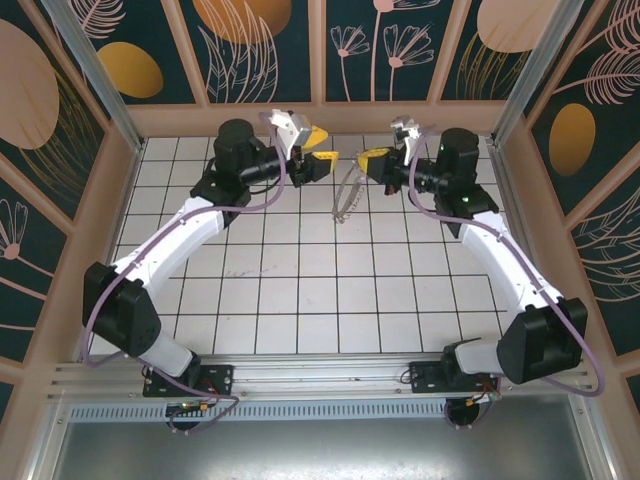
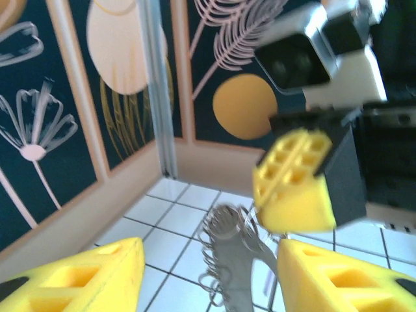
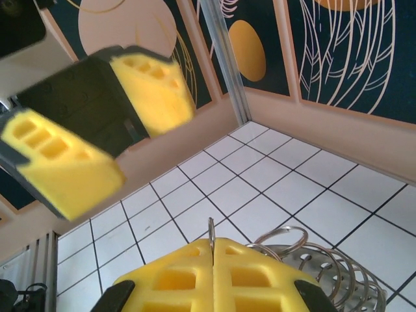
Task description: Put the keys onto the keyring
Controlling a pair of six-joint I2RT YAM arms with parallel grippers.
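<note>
The keyring (image 1: 345, 196) hangs as a bunch of thin metal rings above the white tiles at the back middle. My right gripper (image 1: 372, 160) is shut on it. In the right wrist view its yellow pads (image 3: 175, 276) pinch one thin ring (image 3: 211, 229), and more rings and a flat holed metal piece (image 3: 305, 260) lie beside them. My left gripper (image 1: 322, 150) faces it from the left, open. The left wrist view has its fingers (image 2: 91, 276) standing wide on either side of the dangling keyring (image 2: 224, 224), without touching it. I cannot make out the keys.
A wooden-framed wall with dark floral panels (image 1: 320, 50) stands close behind both grippers. An aluminium post (image 2: 156, 84) rises at the corner. The white tiled floor (image 1: 300, 290) stretches toward the arm bases.
</note>
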